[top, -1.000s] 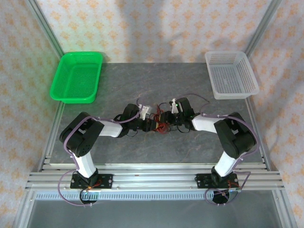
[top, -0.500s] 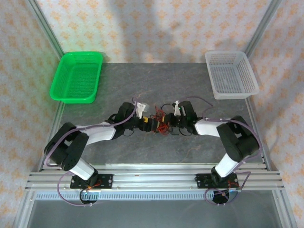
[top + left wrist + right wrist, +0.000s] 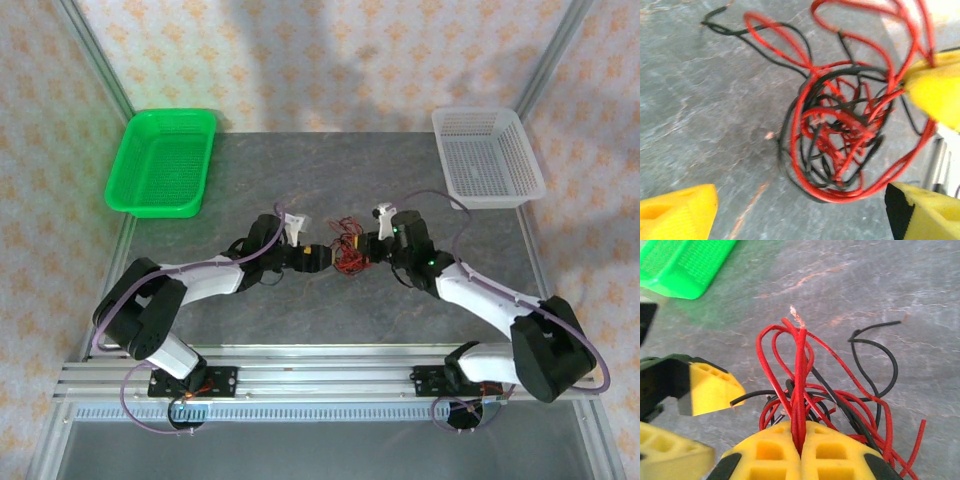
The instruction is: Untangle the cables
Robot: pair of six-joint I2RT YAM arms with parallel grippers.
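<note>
A knot of red and black cables (image 3: 346,256) is near the middle of the grey stone-patterned bench (image 3: 330,180), between two robot arms that reach in from the left and the right and nearly meet there. The right claw (image 3: 368,250) is closed: in its wrist camera the two yellow fingers (image 3: 770,455) are pressed together on a bunch of red strands of the cables (image 3: 800,370), which rise from the pinch in narrow loops, while a black strand curls off to the right and other red ends trail low on the right. The left claw (image 3: 318,257) stands wide, holding nothing; its wrist camera shows the left claw (image 3: 801,202) with one yellow finger at each lower corner and the tangle of cables (image 3: 840,135) just beyond the gap, red loops wound around a black core, one black end straying toward the far left. Whether the knot rests on the bench or hangs just above it cannot be told. A green basket (image 3: 162,162) lies at the far left corner of the bench and a white basket (image 3: 487,157) at the far right, both well apart from the cables
</note>
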